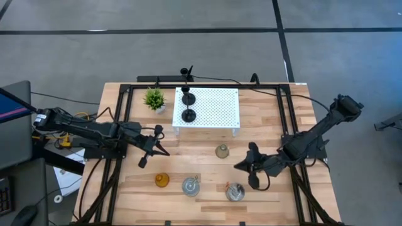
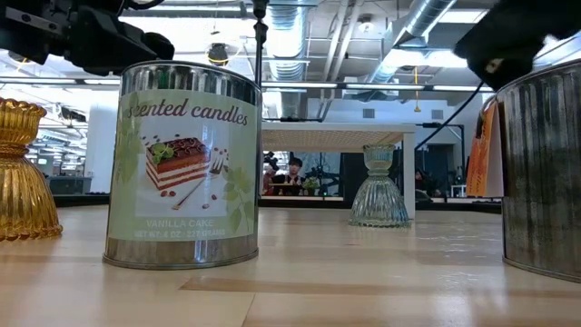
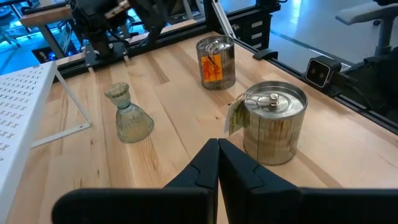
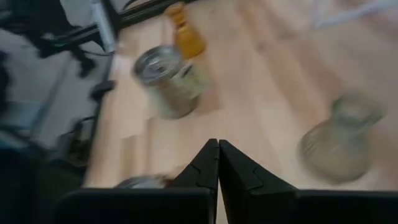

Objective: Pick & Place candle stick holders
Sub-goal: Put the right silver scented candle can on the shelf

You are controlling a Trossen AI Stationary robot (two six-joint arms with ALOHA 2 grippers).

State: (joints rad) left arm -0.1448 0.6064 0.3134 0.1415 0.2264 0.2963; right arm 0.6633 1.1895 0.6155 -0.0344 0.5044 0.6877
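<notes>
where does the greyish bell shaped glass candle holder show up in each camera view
High view: bell-shaped holder at table centre, just in front of the white perforated stand.
Low view: right of centre, below the stand's top.
Left wrist view: left of centre.
Right wrist view: far right.
Shared landmark: the lidded tin, seen in all four.

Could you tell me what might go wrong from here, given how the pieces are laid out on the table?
1. The two black slim-stemmed sticks stand close together on the white perforated stand; grasping one could topple the other.
2. The right pincer, shut, sits between the greyish bell-shaped glass holder and a lidded metal candle tin; a careless sweep could knock either.
</notes>
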